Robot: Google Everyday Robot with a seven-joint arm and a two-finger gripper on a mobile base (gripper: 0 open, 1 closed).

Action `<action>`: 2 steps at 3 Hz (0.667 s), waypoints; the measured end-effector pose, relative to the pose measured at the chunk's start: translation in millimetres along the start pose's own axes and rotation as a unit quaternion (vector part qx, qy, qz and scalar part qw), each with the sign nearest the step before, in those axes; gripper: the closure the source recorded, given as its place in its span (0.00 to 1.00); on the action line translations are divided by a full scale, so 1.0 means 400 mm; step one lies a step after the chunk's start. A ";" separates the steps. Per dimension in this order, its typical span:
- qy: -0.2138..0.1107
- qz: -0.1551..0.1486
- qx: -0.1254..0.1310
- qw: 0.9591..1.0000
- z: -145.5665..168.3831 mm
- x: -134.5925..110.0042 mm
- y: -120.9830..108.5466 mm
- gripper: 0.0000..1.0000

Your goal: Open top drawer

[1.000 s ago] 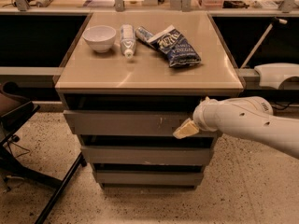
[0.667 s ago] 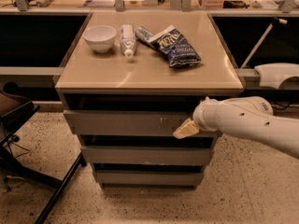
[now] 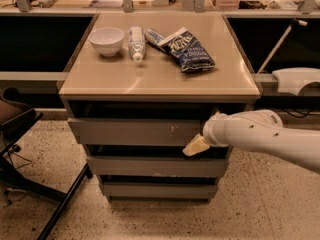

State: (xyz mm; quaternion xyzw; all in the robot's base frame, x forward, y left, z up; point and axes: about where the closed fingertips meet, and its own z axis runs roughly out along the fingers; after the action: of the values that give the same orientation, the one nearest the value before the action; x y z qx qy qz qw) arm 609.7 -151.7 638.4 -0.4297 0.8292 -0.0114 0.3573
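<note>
Grey top drawer (image 3: pixel 135 132); cream hand (image 3: pixel 196 145) at its right

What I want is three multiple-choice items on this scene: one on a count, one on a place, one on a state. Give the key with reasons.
1. How many grey drawer fronts does the cabinet show?
A. Two
B. Five
C. Three

2. Where is the gripper?
A. On the cabinet's top
B. At the right end of the top drawer, by its lower edge
C. At the lowest drawer front

3. How does the white bowl stand?
A. Upright, mouth up
B. Upside down
C. On its side

Key:
1 C: three fronts are stacked under the cabinet's top.
2 B: the gripper shows at the top drawer's right end, level with its lower edge.
3 A: the bowl's open mouth faces up.
</note>
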 end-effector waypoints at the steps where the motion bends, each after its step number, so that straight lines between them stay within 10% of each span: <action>1: 0.000 0.000 0.000 1.000 0.000 0.000 0.000 0.00; 2: 0.000 0.000 0.000 1.000 0.000 0.000 0.000 0.19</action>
State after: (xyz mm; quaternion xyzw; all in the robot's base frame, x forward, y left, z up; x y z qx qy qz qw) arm 609.7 -151.7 638.4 -0.4297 0.8292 -0.0114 0.3573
